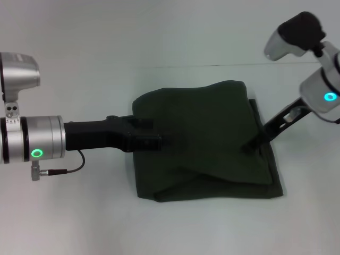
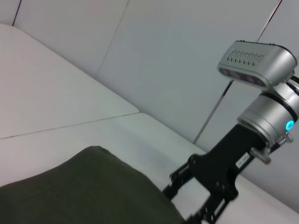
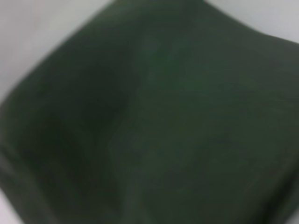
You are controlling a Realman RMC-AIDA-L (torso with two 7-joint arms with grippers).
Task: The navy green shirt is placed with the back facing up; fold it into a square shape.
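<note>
White worktop (image 1: pixel 79 212) carries the navy green shirt (image 1: pixel 207 143), mid-fold at centre; left hand (image 1: pixel 154 141) and right hand (image 1: pixel 249 146) at opposite edges, both open and empty; advise lowering both together, aligning edges squarely.

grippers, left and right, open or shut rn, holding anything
Left gripper: at the navy green shirt's left edge, open, holding nothing.
Right gripper: at the shirt's right side, open, holding nothing.

Head view looks down; only the right wrist view sits close over the navy green shirt (image 1: pixel 204 141), the left looks across it
</note>
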